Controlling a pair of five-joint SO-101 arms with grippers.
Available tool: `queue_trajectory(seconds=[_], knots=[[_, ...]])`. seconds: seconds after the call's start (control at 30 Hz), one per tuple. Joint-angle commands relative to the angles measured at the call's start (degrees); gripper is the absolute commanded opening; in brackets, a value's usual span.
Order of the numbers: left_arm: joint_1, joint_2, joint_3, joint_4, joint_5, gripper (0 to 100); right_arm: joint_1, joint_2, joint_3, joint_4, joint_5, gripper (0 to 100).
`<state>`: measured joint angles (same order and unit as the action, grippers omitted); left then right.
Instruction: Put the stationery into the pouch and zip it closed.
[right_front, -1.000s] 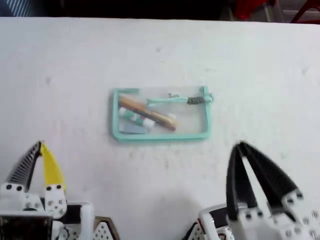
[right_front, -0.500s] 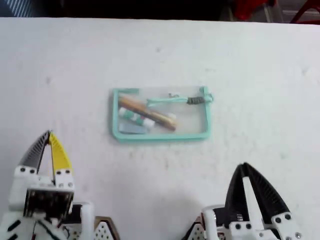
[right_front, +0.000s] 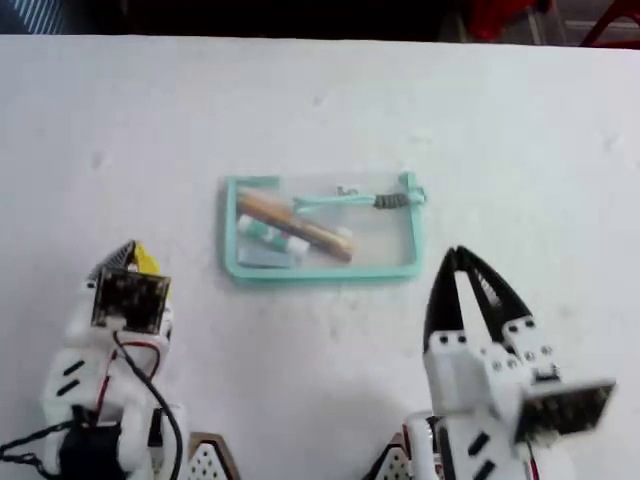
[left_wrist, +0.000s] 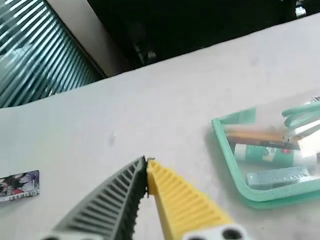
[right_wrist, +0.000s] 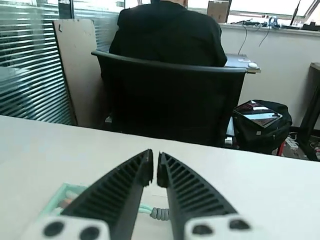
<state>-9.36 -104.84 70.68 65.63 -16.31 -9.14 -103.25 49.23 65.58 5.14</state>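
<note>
The left gripper (right_front: 133, 252) is poised low over the white table (right_front: 520, 130), its grey and yellow fingers pressed together on nothing. The right gripper (right_front: 455, 256) sits just beside the pouch's near right corner, its black fingers practically together and empty. The clear, mint-trimmed zip pouch (right_front: 318, 275) lies flat mid-table, apart from both grippers. It contains a brown pencil (right_front: 290, 222) and a white tube (right_front: 272, 236). The zip appears closed. A small printed card (left_wrist: 19, 184) lies well apart from the pouch.

pouch (right_front: 385, 245), ahead of right gripper (right_wrist: 155, 156): clear glossy plastic (mint trim) | right gripper: ribbed matt black plastic | table (right_front: 500, 120): matt white
</note>
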Motion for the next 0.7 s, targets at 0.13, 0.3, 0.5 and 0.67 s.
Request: queue_trajectory(seconds=[0.13,0.3,0.5,0.67], knots=[[0.1,0.4,10.7,-5.9,0.8,3,0.4,-0.1,20.0,-15.3,0.5,1.8],[0.1,0.4,19.2,-12.6,0.8,3,0.4,-0.1,33.5,-26.9,0.5,1.8],[0.1,0.6,26.3,-18.6,1.1,3,0.4,-0.1,47.6,-39.0,0.5,1.8],[0.1,0.6,26.3,-18.5,1.1,3,0.4,0.2,47.6,-33.2,0.5,1.8]])
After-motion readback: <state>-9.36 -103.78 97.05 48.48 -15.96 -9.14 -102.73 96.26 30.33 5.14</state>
